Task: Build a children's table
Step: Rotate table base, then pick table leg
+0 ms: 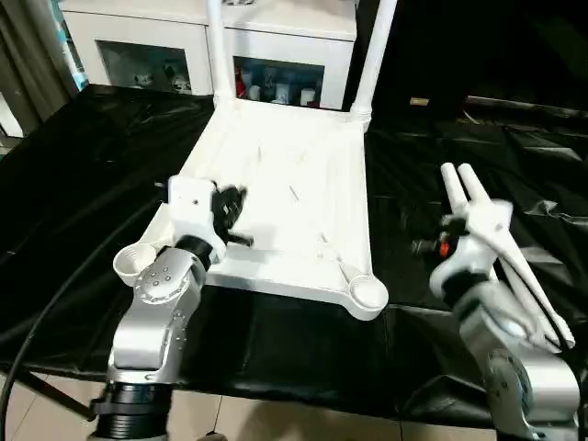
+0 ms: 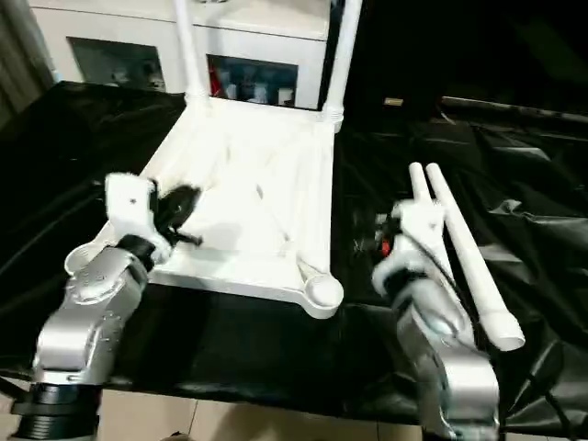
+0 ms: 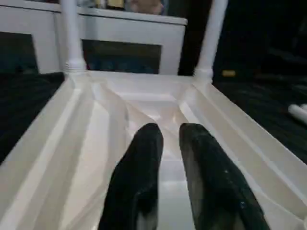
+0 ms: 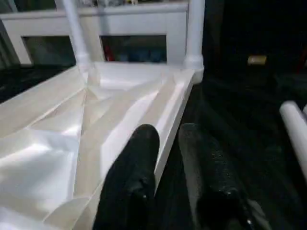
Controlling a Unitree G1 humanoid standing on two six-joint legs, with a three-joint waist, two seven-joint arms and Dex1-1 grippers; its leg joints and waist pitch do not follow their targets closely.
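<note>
Your upturned tabletop [image 1: 285, 197] lies on the desk [image 1: 83, 175] with two far legs [image 1: 375, 55] socketed; two loose legs [image 2: 464, 253] wait at its right. Both near sockets [image 1: 369, 294] are empty. Left gripper [image 3: 168, 136] and right gripper [image 4: 165, 136] stand slightly parted, holding nothing.

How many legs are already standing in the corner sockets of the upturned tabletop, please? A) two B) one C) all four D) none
A: two legs, one and another, stand upright in the far corner sockets of the tabletop, while two loose legs lie on the black cloth beside it and the near right socket is empty.
</note>
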